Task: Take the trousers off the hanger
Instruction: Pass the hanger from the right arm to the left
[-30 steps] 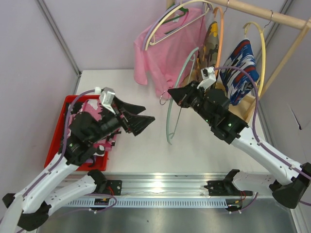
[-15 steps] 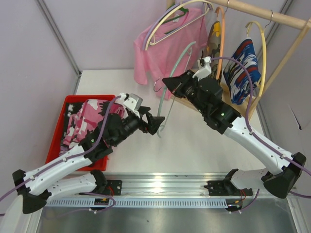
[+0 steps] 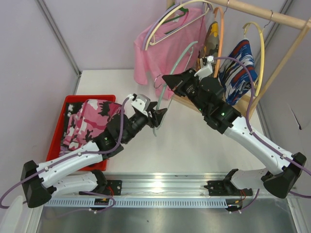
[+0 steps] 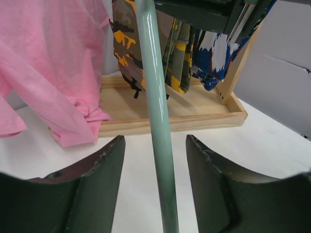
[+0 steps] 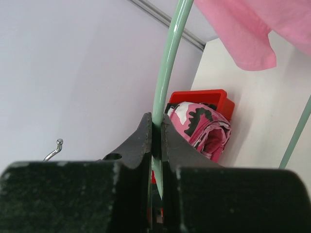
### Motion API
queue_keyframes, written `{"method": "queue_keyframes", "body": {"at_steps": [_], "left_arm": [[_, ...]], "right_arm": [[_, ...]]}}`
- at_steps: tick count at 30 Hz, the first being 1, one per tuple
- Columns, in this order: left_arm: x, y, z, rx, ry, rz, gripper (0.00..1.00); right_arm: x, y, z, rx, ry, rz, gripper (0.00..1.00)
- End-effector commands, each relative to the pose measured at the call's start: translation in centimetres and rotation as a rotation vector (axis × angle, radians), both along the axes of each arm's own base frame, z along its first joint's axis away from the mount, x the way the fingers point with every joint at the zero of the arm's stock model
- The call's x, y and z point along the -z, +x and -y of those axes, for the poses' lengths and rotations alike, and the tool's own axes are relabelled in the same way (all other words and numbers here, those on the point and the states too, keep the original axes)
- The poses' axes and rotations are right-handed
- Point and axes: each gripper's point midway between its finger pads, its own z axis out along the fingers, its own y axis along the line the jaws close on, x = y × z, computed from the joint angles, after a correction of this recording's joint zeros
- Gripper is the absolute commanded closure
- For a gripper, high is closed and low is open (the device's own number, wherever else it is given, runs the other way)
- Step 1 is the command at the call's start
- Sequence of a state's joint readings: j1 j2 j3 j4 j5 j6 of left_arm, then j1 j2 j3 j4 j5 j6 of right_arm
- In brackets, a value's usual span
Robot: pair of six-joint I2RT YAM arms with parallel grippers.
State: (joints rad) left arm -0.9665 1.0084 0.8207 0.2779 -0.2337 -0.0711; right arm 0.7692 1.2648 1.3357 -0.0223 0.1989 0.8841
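Note:
An empty pale green hanger (image 3: 182,52) hangs tilted over the table, and my right gripper (image 3: 166,80) is shut on its upper bar (image 5: 170,63). My left gripper (image 3: 159,115) straddles the lower bar (image 4: 158,121), jaws open with a gap on each side. The pink-and-black camouflage trousers (image 3: 90,121) lie bunched in the red bin (image 3: 58,133), also seen in the right wrist view (image 5: 206,128). Yellow-olive camouflage trousers (image 3: 212,36) and blue, white and red print trousers (image 3: 238,60) hang on hangers at the rack.
A plain pink T-shirt (image 3: 167,53) hangs on the wooden rail (image 3: 262,14), just left of the green hanger. The rack's wooden base tray (image 4: 170,119) lies behind the bar. Purple walls stand close on both sides.
My left arm moved a little right to the hanger's lower bar, and its jaws narrowed around it. My right gripper shifted the hanger up and left.

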Motion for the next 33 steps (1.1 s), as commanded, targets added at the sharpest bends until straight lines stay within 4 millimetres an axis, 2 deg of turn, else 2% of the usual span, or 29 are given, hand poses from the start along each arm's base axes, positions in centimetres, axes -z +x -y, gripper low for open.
{"method": "queue_keyframes", "body": {"at_steps": [1, 5, 10, 12, 21, 23, 27, 28, 29, 30, 31, 33], "left_arm": [[-2.8, 0.1, 0.3, 0.004, -0.07, 0.104, 0.44], [-2.7, 0.3, 1.0, 0.018, -0.046, 0.113, 0.51], [-2.6, 0.7, 1.3, 0.018, -0.059, 0.1, 0.51], [-2.0, 1.0, 1.4, 0.017, -0.063, 0.064, 0.53], [-2.3, 1.4, 1.2, 0.034, -0.074, 0.049, 0.87], [-2.1, 1.6, 1.0, 0.023, -0.059, 0.042, 0.99], [-3.6, 1.9, 0.4, 0.022, -0.098, 0.04, 1.0], [-3.4, 2.2, 0.0, 0.012, -0.098, 0.021, 1.0], [-4.0, 2.5, -0.1, 0.008, -0.112, 0.008, 1.0], [-4.1, 2.6, -0.1, 0.008, -0.135, -0.026, 1.0], [-6.0, 2.8, -0.4, 0.009, -0.164, -0.021, 1.0], [-5.7, 2.8, -0.3, 0.015, -0.14, -0.057, 1.0]], "right_arm": [[-5.2, -0.1, 0.7, 0.02, 0.133, 0.087, 1.0], [-5.2, -0.1, 0.8, 0.024, 0.142, 0.083, 1.0], [-5.5, -0.2, 0.8, 0.012, 0.161, 0.082, 1.0], [-5.6, -0.1, 0.8, 0.01, 0.164, 0.082, 1.0], [-5.5, 0.1, 1.0, 0.014, 0.184, 0.066, 1.0], [-5.3, 0.1, 1.0, 0.014, 0.176, 0.064, 1.0], [-4.7, 0.4, 0.8, 0.009, 0.144, 0.065, 1.0], [-4.8, 0.4, 0.3, -0.008, 0.126, 0.071, 1.0], [-4.0, 0.5, 0.1, -0.015, 0.086, 0.056, 0.96], [-3.5, 0.7, -0.2, -0.02, 0.044, 0.053, 0.71], [-3.0, 0.8, -0.4, -0.029, 0.015, 0.033, 0.56], [-2.6, 0.8, -0.7, -0.045, -0.019, 0.027, 0.34]]}}
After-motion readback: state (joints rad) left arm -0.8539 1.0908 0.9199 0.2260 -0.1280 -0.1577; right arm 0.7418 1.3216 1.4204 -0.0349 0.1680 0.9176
